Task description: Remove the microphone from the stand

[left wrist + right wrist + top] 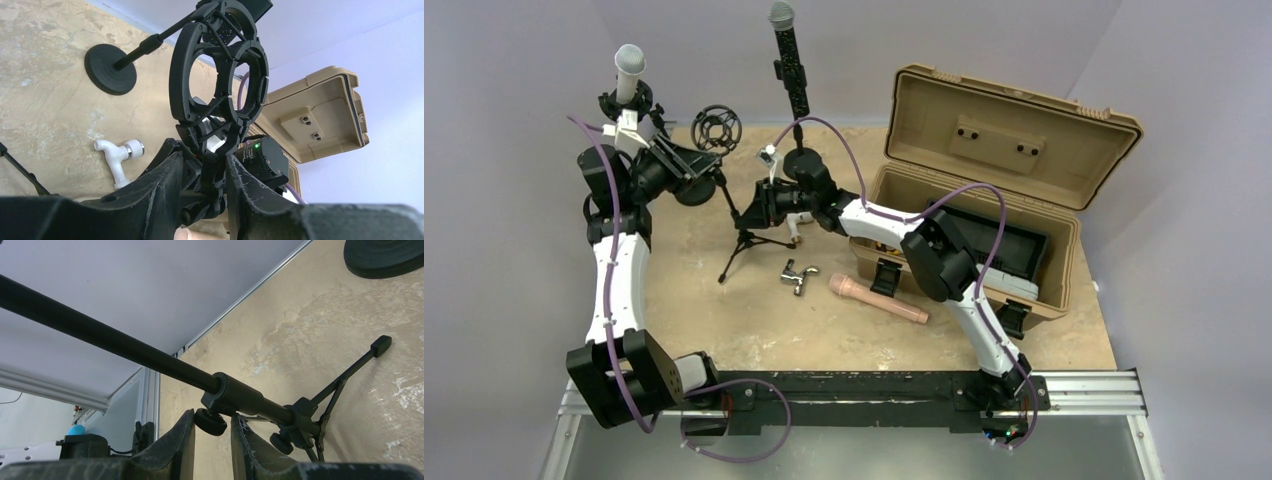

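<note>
If you scan outward from the near edge, you first meet a pink microphone (pixel 876 298). It lies flat on the mottled tan table (pixel 724 330), just in front of the open case (pixel 1014 120), and touches no stand.

Farther in, your right gripper (pixel 212 415) is closed down narrow on the clamp knob (pixel 209 422) of the tripod stand (pixel 742 225). Beyond it, your left gripper (pixel 202 161) stands narrow around the stem of the shock mount (pixel 182 75). You cannot tell whether it pinches. The ribbed black ring, strung with cord, shows empty.

At the back, a grey-headed microphone (pixel 629 70) and a black microphone (pixel 790 60) stand upright in holders. Either will likely handle as a stiff, smooth, top-heavy cylinder that is slippery in hard fingers. Take it on the barrel below the mesh grille, which looks easy to dent.
</note>
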